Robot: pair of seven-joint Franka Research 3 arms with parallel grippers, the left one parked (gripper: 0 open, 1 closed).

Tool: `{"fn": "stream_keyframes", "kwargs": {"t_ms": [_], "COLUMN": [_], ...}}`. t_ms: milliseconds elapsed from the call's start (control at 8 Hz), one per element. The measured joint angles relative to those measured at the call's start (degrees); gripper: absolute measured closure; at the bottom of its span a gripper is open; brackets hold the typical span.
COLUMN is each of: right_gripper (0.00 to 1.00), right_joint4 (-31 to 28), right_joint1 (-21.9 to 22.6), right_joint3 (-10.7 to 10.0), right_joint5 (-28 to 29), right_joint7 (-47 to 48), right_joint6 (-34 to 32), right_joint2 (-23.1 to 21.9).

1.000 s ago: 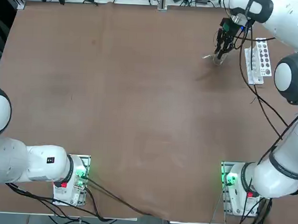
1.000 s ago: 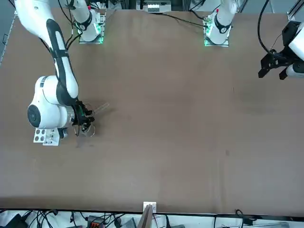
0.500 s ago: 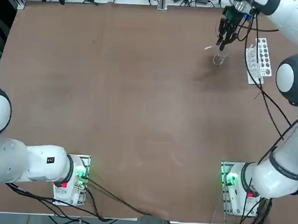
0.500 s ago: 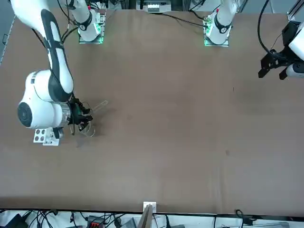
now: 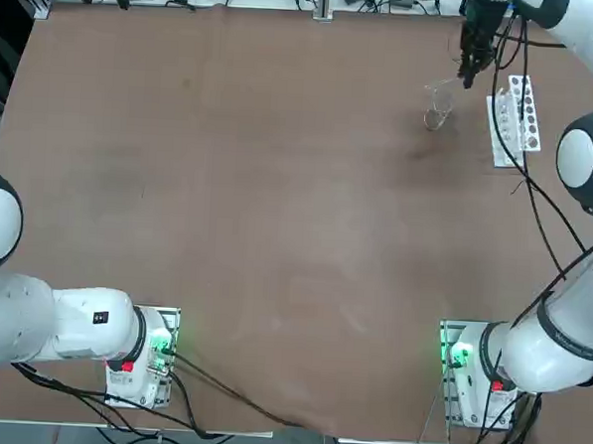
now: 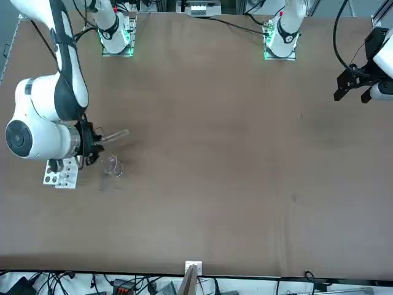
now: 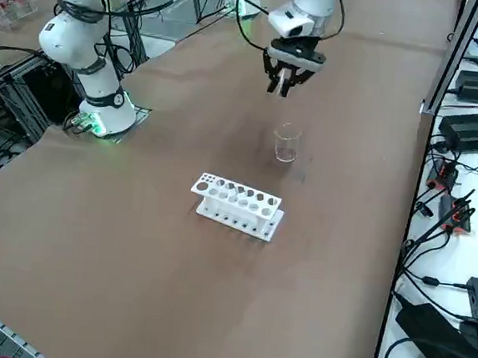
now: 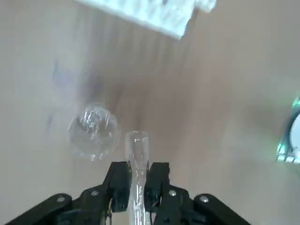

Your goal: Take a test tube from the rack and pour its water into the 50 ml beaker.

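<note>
Above the 50 ml beaker (image 8: 93, 131), the right gripper (image 8: 138, 177) clamps the test tube (image 8: 137, 154) (near level, mouth outward).

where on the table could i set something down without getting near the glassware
The brown table is bare from the arm bases up to the far edge. The crowded far right corner holds the rack, the 50 ml beaker and the right end effector gripping the test tube.

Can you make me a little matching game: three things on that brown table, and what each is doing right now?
Things:
1. test tube
2. 50 ml beaker
3. rack

States:
A. white block with holes, lying on the table
B. clamped in the right gripper, lifted off the table
C. standing upright on the table, nothing touching it

Pairs: 1-B, 2-C, 3-A
</note>
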Motion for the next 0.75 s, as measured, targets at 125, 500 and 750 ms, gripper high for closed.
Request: {"fn": "stream_keyframes", "kwargs": {"t_ms": [125, 500, 750], "right_gripper": [0.79, 0.79, 0.79], "right_joint4": [0.01, 0.02, -0.18], "right_joint1": [0.00, 0.10, 0.35], "right_joint3": [0.00, 0.06, 0.11], "right_joint5": [-5.04, -20.56, -30.80], "right_joint7": [3.45, 11.82, 17.14], "right_joint6": [-1.72, -5.80, -6.83], "right_joint2": [-0.65, -1.00, -0.65]}}
